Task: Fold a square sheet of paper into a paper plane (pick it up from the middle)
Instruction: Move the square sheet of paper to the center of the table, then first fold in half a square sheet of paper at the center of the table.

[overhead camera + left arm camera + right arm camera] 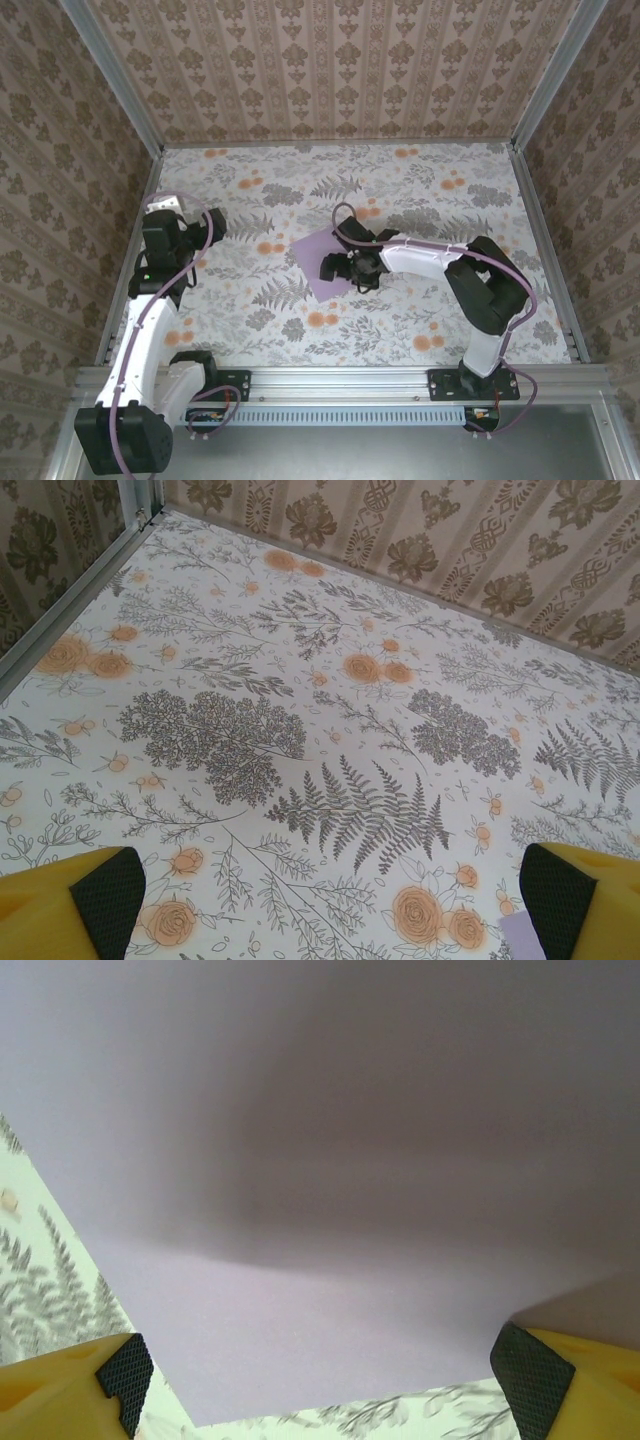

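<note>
The square sheet of paper (322, 262) is plain lilac and lies flat on the floral tablecloth near the table's middle, turned like a diamond. My right gripper (347, 268) hangs low over its right half, open. In the right wrist view the sheet (330, 1190) spreads wide between and beyond the yellow fingers (125, 1372), and the gripper (327, 1375) holds nothing. My left gripper (212, 227) stands open over bare cloth at the left, well apart from the sheet. Its wrist view shows the gripper (330, 900) empty and a lilac corner of the sheet (520, 938) at the bottom right. There is no paper plane.
The tablecloth (420, 190) covers the whole table. Patterned walls (330, 70) close the back and both sides, with metal posts in the back corners. An aluminium rail (340, 382) carries both arm bases along the near edge.
</note>
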`<state>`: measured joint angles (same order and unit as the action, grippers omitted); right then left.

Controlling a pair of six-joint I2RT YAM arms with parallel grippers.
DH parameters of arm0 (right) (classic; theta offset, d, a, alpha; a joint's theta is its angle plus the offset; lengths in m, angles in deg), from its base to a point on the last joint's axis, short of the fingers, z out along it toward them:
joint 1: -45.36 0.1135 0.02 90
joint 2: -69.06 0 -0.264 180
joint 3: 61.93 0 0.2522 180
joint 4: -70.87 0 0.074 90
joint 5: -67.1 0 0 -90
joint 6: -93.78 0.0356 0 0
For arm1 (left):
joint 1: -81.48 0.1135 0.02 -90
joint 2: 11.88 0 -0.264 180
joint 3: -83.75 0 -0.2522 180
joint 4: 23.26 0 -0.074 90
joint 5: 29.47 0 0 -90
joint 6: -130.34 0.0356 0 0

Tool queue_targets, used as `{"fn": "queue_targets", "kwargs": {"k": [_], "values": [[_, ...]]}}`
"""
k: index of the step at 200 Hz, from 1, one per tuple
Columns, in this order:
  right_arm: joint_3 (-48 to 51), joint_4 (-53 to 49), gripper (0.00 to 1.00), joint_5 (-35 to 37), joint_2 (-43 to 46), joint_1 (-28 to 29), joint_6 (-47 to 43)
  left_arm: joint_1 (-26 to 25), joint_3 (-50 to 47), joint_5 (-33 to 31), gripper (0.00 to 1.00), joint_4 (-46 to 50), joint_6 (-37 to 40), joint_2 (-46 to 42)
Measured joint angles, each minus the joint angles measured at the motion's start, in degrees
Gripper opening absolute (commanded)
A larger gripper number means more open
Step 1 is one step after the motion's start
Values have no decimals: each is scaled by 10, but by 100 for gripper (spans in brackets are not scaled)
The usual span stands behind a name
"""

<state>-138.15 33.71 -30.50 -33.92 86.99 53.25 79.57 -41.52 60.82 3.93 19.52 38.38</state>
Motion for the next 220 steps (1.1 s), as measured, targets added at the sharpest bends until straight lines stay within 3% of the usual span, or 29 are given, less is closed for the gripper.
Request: {"fn": "queue_targets", "kwargs": {"k": [29,68,124,220], "values": [[-37,-63,98,9,0,16,-19,0,0,6,100,-1,0,10],[-156,-134,100,64,-15,14,-118,-4,0,16,100,-1,0,23],[-303,-219,100,89,-149,14,-266,-4,0,21,100,1,0,34],[-346,-278,98,88,-231,4,-327,-7,0,24,100,1,0,42]]}}
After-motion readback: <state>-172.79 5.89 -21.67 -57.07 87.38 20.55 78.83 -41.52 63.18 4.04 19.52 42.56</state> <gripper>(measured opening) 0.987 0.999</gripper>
